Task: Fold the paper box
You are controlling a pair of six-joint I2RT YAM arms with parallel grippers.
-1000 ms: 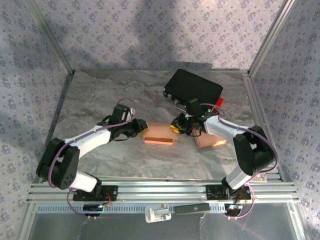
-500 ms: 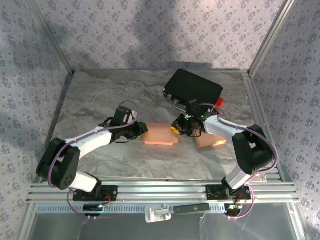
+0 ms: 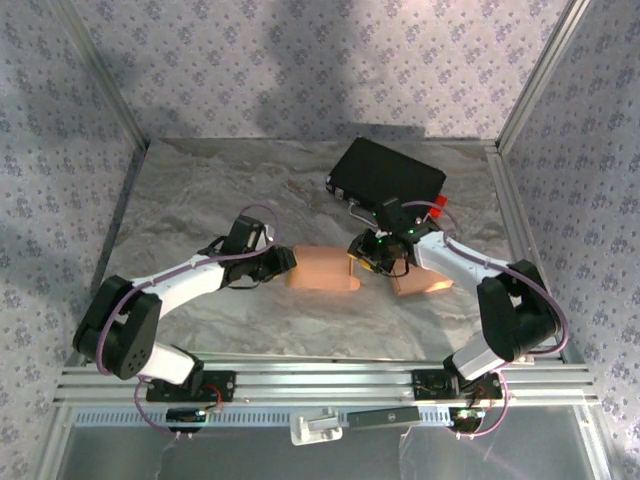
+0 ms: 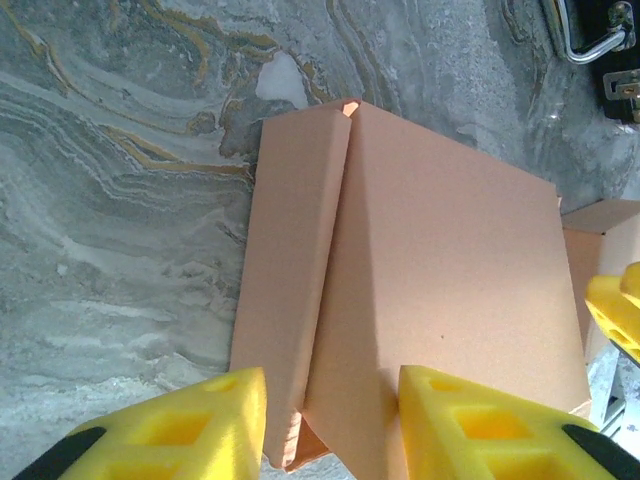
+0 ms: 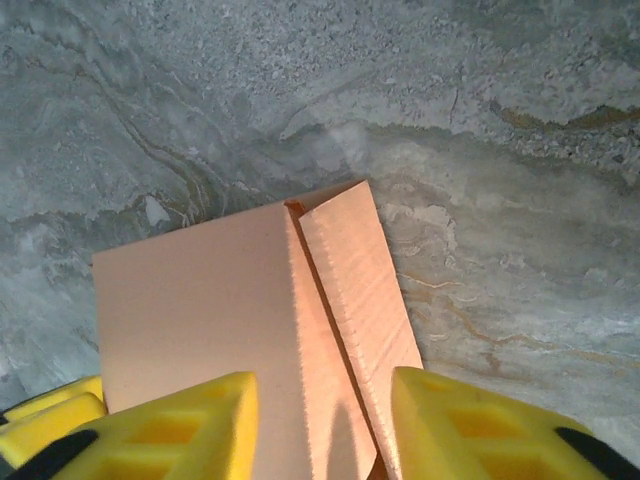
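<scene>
Paper box (image 3: 320, 270), lying part-folded at the desk centre, is likely light, thin card that creases readily, so grip it at the end flaps, where the left fingers (image 4: 190, 425) and right fingers (image 5: 170, 425) stand parted astride each fold, clamping nothing.

Top looks down; both wrists, seemingly steep, near paper box (image 4: 440, 300).
</scene>
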